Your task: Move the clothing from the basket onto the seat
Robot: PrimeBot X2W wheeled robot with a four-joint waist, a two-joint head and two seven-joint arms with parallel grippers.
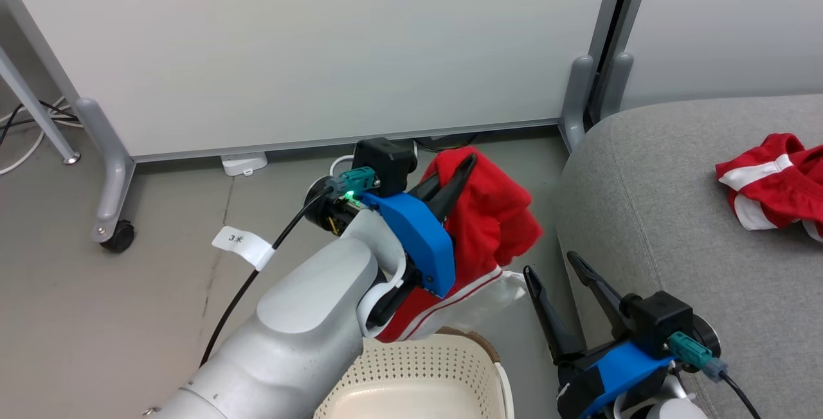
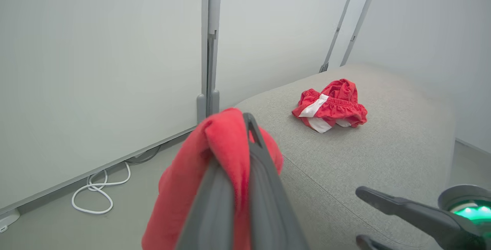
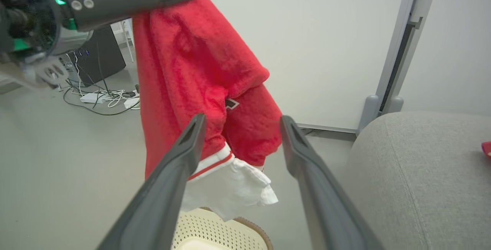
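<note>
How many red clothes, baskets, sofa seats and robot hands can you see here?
Red clothes: 2, the hanging garment and the lying garment
Baskets: 1, the basket
Seats: 1, the seat
Robot hands: 2, the left gripper and the right gripper
Total: 6

txt: "3米" | on: white tag point(image 1: 239, 240) | tag wraps blk cable point(image 1: 247, 292) | head view

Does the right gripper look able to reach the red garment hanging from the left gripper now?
Probably yes: the open right gripper points at the red garment held by the left gripper, with nothing between them.
</note>
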